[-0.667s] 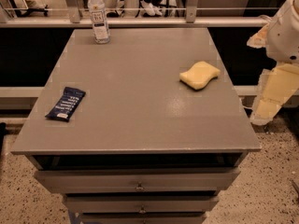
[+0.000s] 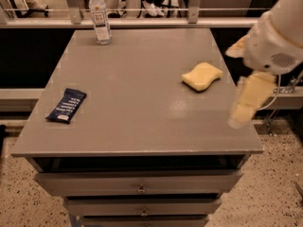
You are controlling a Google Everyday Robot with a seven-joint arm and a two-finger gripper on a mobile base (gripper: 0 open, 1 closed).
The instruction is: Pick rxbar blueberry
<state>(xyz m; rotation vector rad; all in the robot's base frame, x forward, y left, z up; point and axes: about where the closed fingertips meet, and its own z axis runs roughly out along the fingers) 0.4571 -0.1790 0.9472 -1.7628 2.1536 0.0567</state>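
**Blueberry bar at left edge of table; gripper at the right edge**

Nearest: a stack of grey drawers (image 2: 141, 183) under the top, small knobs down the middle, the uppermost gap dark. Speckled floor (image 2: 279, 188) shows to either side.

Grey table (image 2: 142, 108), front edge running straight across the lower part of the view.

The rxbar blueberry (image 2: 66, 105) lies flat on the left side of the top, toward the front. Small flat rectangle, dark navy wrapper, rows of white print along its length. Long axis tilted, far end leaning right. Its near-left end sits just beside the table's left edge, not over it. Nothing touches it, and bare tabletop lies on its right, front and back.

The gripper (image 2: 246, 103) hangs at the right edge of the table, pale yellow, pointing down, above the surface. Open. It holds nothing visible. The white arm (image 2: 274, 41) rises behind it, out of view at upper right. Gripper and bar are well apart, with the table's width between them.

Mid-depth, right side: yellow sponge (image 2: 202, 76), lying flat, between the centre and the right edge.

Far left corner: clear water bottle (image 2: 100, 18), upright, white cap, near the back edge.

Beyond the table: a pale rail (image 2: 151, 22) running across.
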